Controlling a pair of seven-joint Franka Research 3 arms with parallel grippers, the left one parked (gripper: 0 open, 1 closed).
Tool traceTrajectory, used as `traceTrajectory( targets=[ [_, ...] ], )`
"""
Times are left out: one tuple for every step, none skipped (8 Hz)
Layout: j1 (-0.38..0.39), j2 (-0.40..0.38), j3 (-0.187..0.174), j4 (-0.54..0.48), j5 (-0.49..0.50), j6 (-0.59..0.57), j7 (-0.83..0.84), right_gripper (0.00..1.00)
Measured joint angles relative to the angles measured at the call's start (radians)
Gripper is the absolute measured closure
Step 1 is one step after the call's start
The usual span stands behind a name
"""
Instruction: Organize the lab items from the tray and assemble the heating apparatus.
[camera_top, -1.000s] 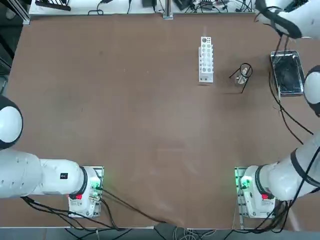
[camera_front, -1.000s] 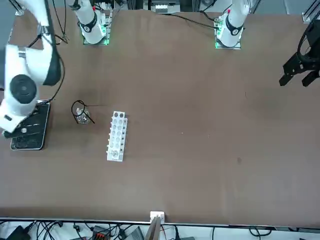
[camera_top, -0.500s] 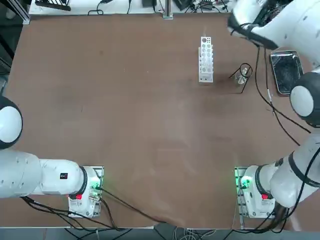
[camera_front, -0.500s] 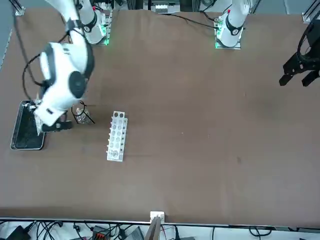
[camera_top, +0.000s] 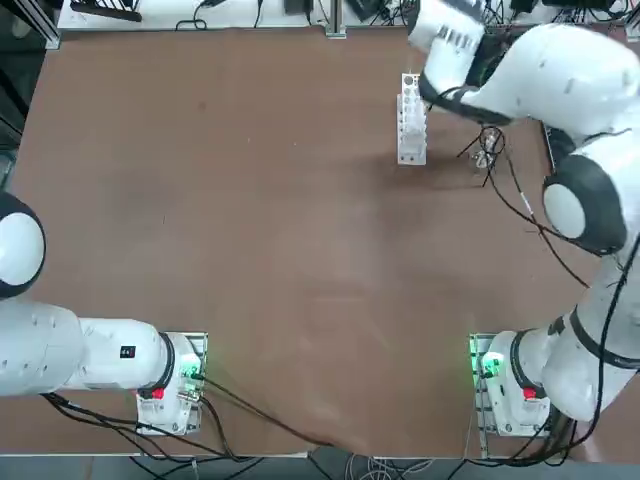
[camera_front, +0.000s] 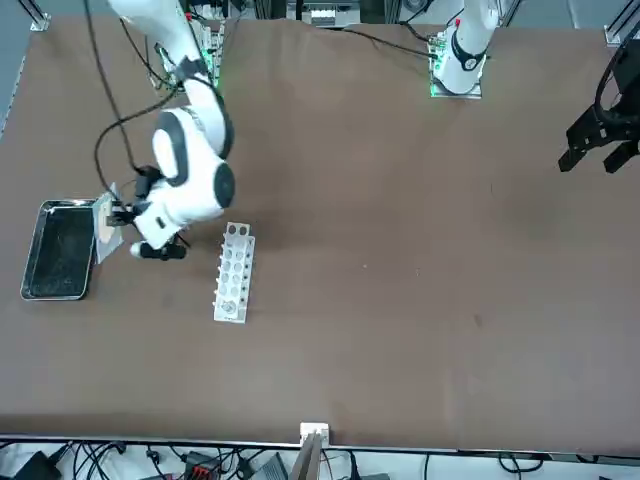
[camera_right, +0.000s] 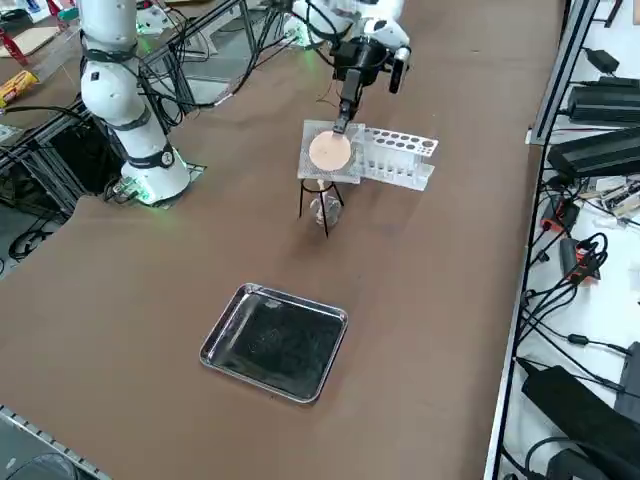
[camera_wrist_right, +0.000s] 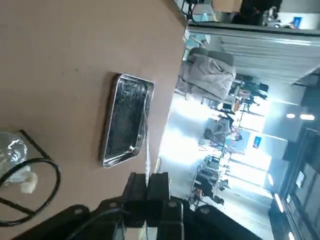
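Nearest the side camera, tray (camera_right: 275, 342) lies bare, its items apparently all out; beyond it, burner (camera_right: 325, 209) stands inside the wire tripod (camera_right: 318, 197), so those two steps look done; higher up, right gripper (camera_right: 340, 122) is clamped on one edge of the mesh square (camera_right: 330, 152), carried tilted, still off to the tray's side of the ring, not yet resting on it; seating the mesh remains; white rack (camera_right: 397, 157) stands behind.

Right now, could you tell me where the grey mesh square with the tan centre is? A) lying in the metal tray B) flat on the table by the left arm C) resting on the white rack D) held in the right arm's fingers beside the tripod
D: the right gripper is shut on the mesh square, which is held high beside the tripod, not yet over it; the tray holds none of the lab items.
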Motion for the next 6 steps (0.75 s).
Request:
traceTrajectory(
  targets=[
    [0.026,0.033,0.0,-0.001,-0.001,-0.026,0.052,0.98],
    [0.049,0.066,0.0,-0.001,-0.002,-0.044,0.1,0.98],
    [0.066,0.094,0.0,-0.001,-0.003,-0.053,0.148,0.98],
    [0.082,0.117,0.0,-0.001,-0.003,-0.058,0.196,0.98],
    [0.097,0.14,0.0,-0.001,-0.003,-0.064,0.235,0.98],
    [0.109,0.164,0.0,-0.001,-0.003,-0.066,0.257,0.98]
  ],
)
